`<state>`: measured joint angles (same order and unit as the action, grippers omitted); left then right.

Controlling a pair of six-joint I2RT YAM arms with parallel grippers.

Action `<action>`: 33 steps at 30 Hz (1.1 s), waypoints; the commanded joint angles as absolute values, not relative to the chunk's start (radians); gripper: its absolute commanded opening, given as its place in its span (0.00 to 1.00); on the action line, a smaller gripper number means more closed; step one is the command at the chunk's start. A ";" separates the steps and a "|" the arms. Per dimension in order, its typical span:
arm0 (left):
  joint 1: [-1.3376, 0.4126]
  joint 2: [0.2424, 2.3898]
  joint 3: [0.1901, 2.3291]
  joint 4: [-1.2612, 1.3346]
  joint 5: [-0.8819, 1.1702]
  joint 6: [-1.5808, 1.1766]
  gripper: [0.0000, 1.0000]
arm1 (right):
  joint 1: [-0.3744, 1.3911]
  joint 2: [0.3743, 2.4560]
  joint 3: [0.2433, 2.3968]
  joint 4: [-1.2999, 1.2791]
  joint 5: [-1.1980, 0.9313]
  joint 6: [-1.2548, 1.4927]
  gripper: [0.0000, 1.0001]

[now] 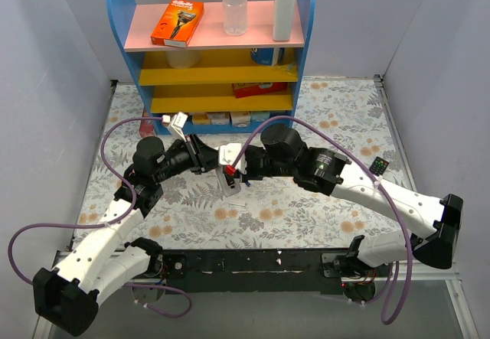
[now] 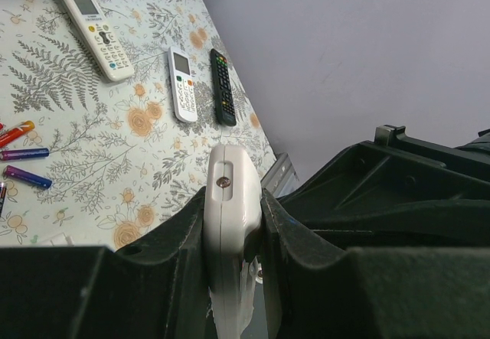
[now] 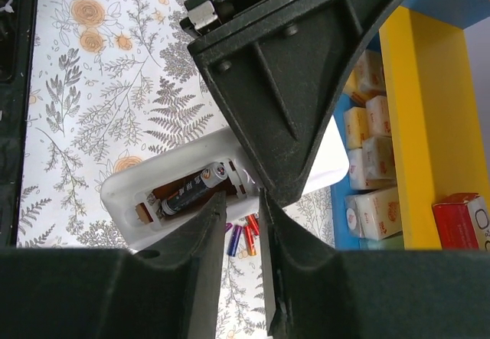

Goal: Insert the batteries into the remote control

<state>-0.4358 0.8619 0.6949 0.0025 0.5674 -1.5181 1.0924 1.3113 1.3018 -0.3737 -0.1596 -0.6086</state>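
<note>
Left wrist view: our left gripper (image 2: 232, 205) clamps the remote control (image 2: 227, 172) by its front and back faces, above mid-table. We judge it light, stiff, slippery plastic. Our right gripper (image 3: 240, 216) hovers by its battery bay; open or gripping, we cannot tell.

Little can be read with certainty. The orange box (image 1: 178, 22) on the top shelf (image 1: 230, 40), far beyond the left gripper (image 2: 232, 205), bears a white line of lettering that reads "Gillette", and the dark battery (image 3: 190, 192) lying in the remote control (image 3: 126, 191) just past the right gripper (image 3: 241, 201) shows pale print that is blurred. Button marks on the two white remotes (image 2: 96, 24) ahead of the left gripper are too small to make out.
</note>
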 commanded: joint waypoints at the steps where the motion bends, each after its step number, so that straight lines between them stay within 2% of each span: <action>1: -0.439 0.867 0.721 0.023 0.569 -1.506 0.00 | 1.088 1.269 1.361 -0.345 -0.158 -0.572 0.34; 6: -0.439 0.876 0.727 0.023 0.565 -1.505 0.00 | 1.088 1.261 1.350 -0.304 -0.205 -0.511 0.47; 12: -0.439 0.885 0.735 0.025 0.561 -1.503 0.00 | 1.088 1.264 1.321 -0.247 -0.242 -0.451 0.52; 20: -0.440 0.890 0.745 0.023 0.560 -1.505 0.00 | 1.088 1.272 1.255 -0.158 -0.212 -0.431 0.50; 24: -0.440 0.888 0.747 0.023 0.557 -1.509 0.00 | 1.088 1.273 1.232 -0.129 -0.195 -0.430 0.45; 33: -0.440 0.882 0.749 0.026 0.549 -1.529 0.00 | 1.088 1.275 1.198 -0.117 -0.137 -0.442 0.41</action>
<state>-0.4358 0.8959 0.7025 0.0051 0.5552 -1.5177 1.0924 1.2903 1.2133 -0.1673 -0.1787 -0.4435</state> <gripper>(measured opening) 0.249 0.419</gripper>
